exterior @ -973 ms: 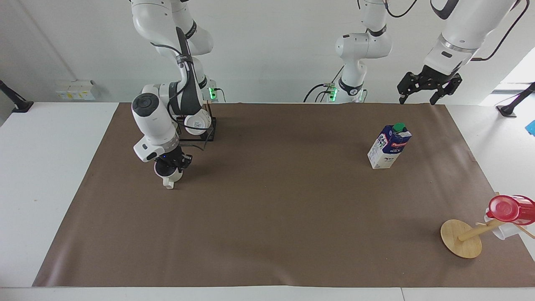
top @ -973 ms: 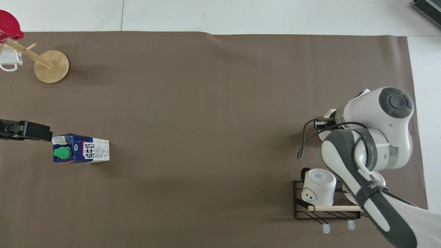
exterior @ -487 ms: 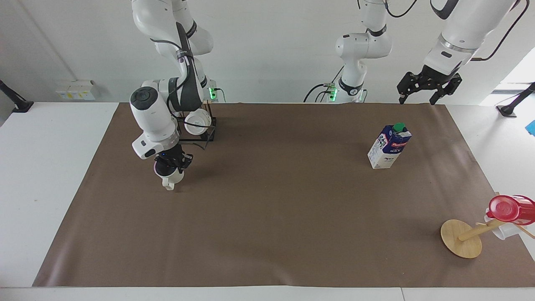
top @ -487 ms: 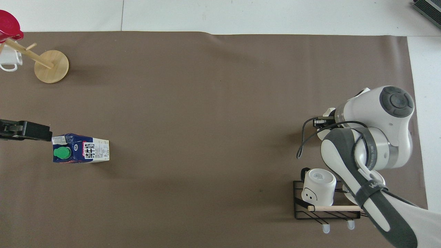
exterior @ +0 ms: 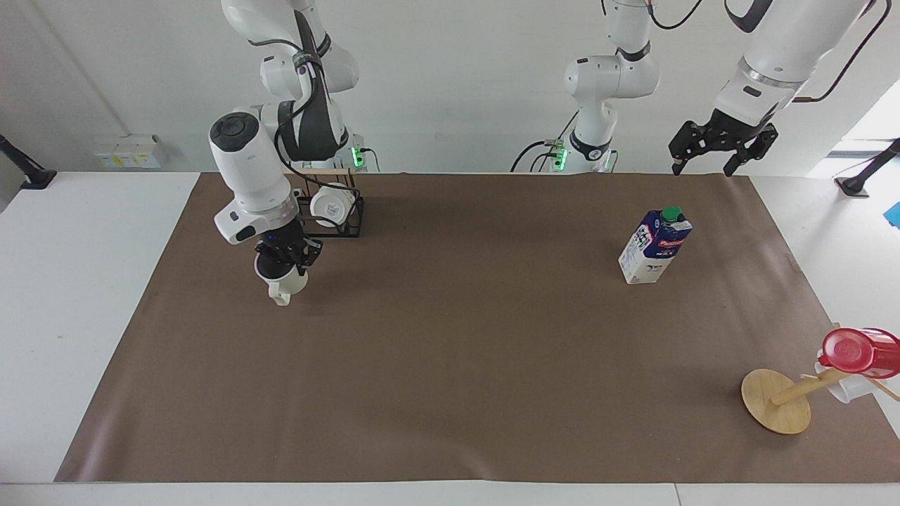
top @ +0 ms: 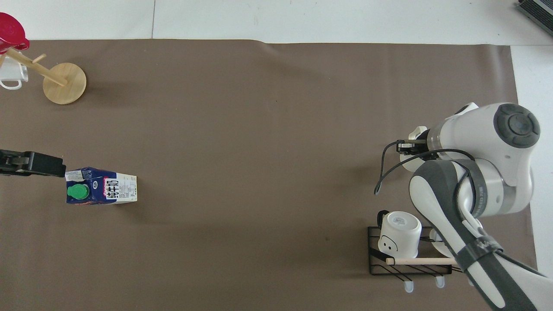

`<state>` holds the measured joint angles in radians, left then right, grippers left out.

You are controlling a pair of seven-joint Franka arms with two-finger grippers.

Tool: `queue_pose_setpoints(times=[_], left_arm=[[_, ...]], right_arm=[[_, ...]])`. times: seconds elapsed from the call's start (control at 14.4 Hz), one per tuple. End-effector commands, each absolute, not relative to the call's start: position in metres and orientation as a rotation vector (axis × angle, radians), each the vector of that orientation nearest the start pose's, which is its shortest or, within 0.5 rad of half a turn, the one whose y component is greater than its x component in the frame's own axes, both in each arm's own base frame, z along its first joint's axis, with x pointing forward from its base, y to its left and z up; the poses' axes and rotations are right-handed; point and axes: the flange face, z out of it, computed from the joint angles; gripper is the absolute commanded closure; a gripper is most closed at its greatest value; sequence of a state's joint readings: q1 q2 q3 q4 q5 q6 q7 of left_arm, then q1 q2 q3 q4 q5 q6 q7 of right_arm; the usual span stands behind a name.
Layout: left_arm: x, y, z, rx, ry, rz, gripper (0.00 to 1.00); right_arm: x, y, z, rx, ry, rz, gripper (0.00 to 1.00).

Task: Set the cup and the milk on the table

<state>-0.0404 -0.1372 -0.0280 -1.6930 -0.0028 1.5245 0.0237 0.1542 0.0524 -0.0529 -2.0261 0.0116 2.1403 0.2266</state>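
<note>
Cream-white cup (exterior: 283, 284), clamped in my right gripper (exterior: 281, 266), has lifted clear of the table (exterior: 450, 365); placement still pending. Left gripper (exterior: 722, 149) waits open above milk (exterior: 654, 246).

The table (exterior: 84, 295) is covered by brown paper (exterior: 450, 365). On it are seen the milk (exterior: 654, 246), a wire rack (exterior: 330, 218) and a wooden stand (exterior: 776, 400).
</note>
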Motion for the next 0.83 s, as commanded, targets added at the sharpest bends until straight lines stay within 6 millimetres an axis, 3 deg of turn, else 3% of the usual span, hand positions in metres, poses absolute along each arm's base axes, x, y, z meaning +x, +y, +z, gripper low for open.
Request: queue_pose_setpoints(times=[0.0,0.35,0.56,0.76], left_arm=[[0.501,-0.034,0.642,-3.144,0.16,0.058,0.0],[0.5,-0.038,0.641,-3.14,0.174,0.073,0.0],[0.495,-0.038,0.641,-3.14,0.171,0.092,0.0],[0.492,-0.038,0.641,-3.139,0.171,0.106,0.0]], right_arm=[[0.57,0.1,0.442,-3.095,0.31,-0.111,1.0],[0.576,0.168,0.462,-3.064,0.387,-0.185,1.0],[0.567,0.22,0.457,-3.044,0.455,-0.18,1.0],[0.561,0.245,0.458,-3.007,0.588,-0.188,1.0]])
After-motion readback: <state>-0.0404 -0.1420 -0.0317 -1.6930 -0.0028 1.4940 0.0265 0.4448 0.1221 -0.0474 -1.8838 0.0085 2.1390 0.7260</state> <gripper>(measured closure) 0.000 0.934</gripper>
